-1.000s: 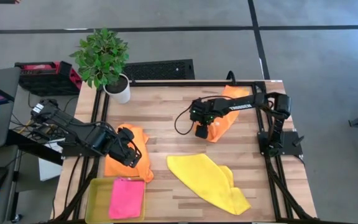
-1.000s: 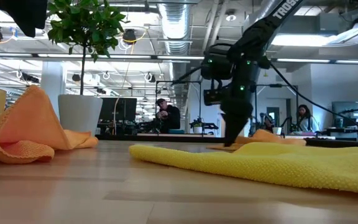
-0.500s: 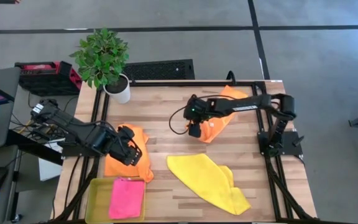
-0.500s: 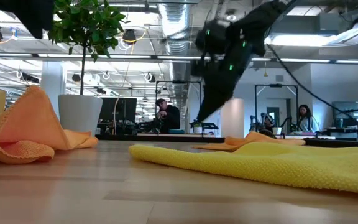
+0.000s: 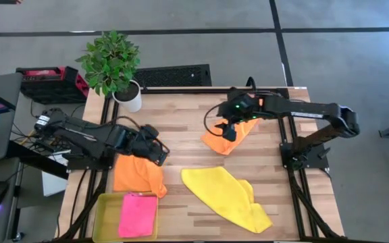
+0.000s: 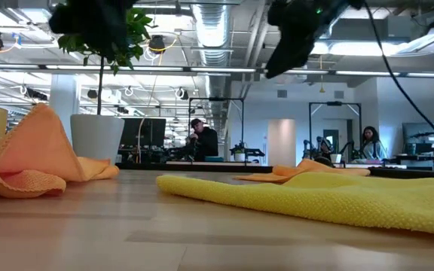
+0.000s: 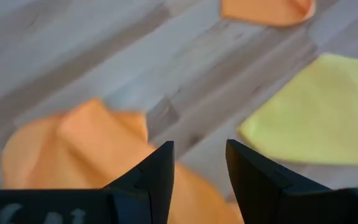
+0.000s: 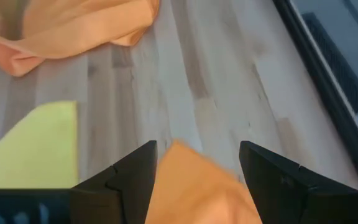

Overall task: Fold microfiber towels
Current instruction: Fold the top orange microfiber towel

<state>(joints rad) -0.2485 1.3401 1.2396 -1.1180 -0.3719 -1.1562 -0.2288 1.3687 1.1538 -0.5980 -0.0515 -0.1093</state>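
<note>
Three towels lie around the yellow towel (image 5: 227, 196): pink towel (image 5: 138, 214) in the tray (image 5: 103, 216) beside it, one orange towel (image 5: 138, 177) between, another orange towel (image 5: 225, 137) behind. Both the left hand (image 5: 155, 152) and right hand (image 5: 229, 131) hover spread, empty. Descending off-edge could bunch cloth instead of pinching a corner.

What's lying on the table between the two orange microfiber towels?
Only bare wooden tabletop lies between the left orange microfiber towel and the right orange microfiber towel, as the high view shows.
</note>
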